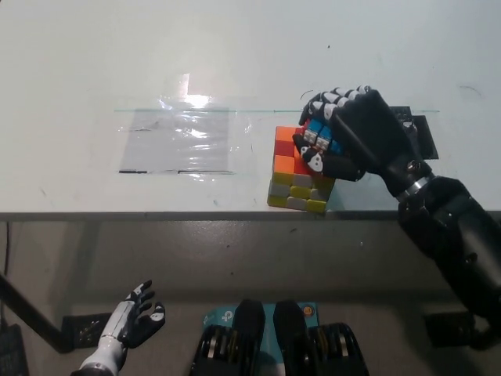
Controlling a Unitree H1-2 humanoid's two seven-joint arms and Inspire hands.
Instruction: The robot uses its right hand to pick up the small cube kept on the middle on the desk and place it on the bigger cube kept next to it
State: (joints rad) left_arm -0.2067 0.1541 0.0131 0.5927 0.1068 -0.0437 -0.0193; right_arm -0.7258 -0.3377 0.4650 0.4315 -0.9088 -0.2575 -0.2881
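White, the left robot hand [135, 317] rests open at lower left, below the tabletop [94, 63] edge. Right of centre, the black right robot hand [344, 137], wrist angled from lower right, grips the small cube [318, 133] atop the bigger cube [293, 178], apparently for release.
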